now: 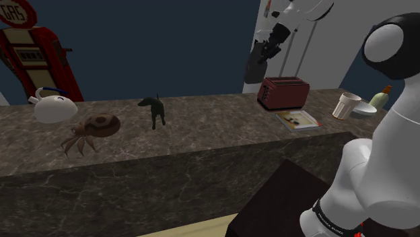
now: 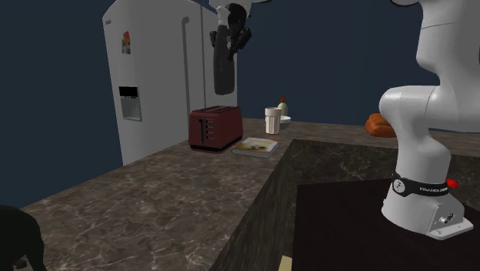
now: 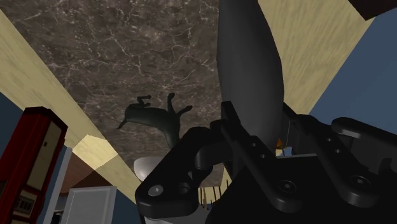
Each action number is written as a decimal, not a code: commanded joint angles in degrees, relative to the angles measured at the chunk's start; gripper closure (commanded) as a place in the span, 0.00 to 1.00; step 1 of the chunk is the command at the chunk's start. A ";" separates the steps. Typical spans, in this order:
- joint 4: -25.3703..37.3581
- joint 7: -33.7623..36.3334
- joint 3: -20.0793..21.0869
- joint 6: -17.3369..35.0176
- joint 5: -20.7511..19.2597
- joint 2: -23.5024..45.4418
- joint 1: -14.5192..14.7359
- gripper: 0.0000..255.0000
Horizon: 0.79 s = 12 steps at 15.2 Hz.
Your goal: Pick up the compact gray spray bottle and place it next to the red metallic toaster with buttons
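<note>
Spray bottle [image 2: 224,73]: dark gray, clamped in the jaws of the black gripper [image 2: 229,38], hanging high above the red toaster [image 2: 216,128], well apart from it. Behind, a white refrigerator [image 2: 154,85]. Far along the counter [image 2: 154,192], a white teapot [image 1: 52,108], a brown many-legged figure [image 1: 91,129], perhaps an octopus, and a dark dog figure [image 1: 153,110]. Just beside the toaster, a flat book [image 2: 256,146], then a pale cup [image 2: 272,121]. Bottle's head hidden inside the grip. Dark marbled countertop; deep blue walls [image 2: 46,92].
</note>
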 commanded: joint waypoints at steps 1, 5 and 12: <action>3.92 -4.39 -1.93 -4.49 4.19 5.11 -4.07 1.00; 11.54 -10.95 -1.81 -12.25 10.84 13.72 -15.23 1.00; 30.37 -16.83 3.23 -24.57 21.23 27.56 -38.65 1.00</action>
